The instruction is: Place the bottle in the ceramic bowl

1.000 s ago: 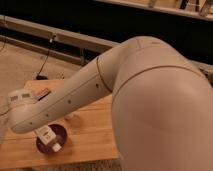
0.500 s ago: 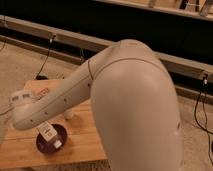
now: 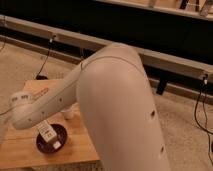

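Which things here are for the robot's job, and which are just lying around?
For the job: bottle, bowl, end effector just above the bowl.
Just lying about: white cup, cables on the floor.

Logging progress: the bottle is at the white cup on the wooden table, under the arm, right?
Not the white cup: the camera view shows the bottle at the ceramic bowl on the wooden table, under the arm. The gripper is at the bottle's top.

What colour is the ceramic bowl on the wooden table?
The ceramic bowl is dark purple-maroon in the camera view; the hand hangs over it.
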`<state>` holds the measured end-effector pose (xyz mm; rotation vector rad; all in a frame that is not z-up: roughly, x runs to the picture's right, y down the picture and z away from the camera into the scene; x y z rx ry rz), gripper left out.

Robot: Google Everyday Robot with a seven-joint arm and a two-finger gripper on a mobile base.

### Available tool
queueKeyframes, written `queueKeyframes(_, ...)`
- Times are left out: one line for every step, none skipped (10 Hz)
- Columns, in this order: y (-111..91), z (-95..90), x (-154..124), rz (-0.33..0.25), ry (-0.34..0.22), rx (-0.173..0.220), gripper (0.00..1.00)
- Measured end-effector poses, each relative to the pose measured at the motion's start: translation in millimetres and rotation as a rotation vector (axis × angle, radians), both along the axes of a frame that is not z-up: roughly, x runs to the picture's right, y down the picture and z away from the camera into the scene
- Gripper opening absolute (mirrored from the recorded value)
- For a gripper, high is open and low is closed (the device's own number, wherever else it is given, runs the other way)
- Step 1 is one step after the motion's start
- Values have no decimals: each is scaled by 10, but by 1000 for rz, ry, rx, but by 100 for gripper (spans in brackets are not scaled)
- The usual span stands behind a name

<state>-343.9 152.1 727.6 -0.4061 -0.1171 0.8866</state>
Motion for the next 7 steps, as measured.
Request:
queueKeyframes(23, 31, -4, -1, 5, -6, 0)
queueKeyframes(64, 76, -1, -4, 14, -14, 0)
queueKeyframes(76, 89, -1, -5, 17, -17, 0)
queueKeyframes(103, 130, 7, -6, 25, -23, 0)
queueKeyframes(118, 163, 5, -6, 31, -30, 1)
queueKeyframes(115, 185, 6, -3, 36, -36, 8)
queueKeyframes(112, 197, 5, -1, 39, -42, 18)
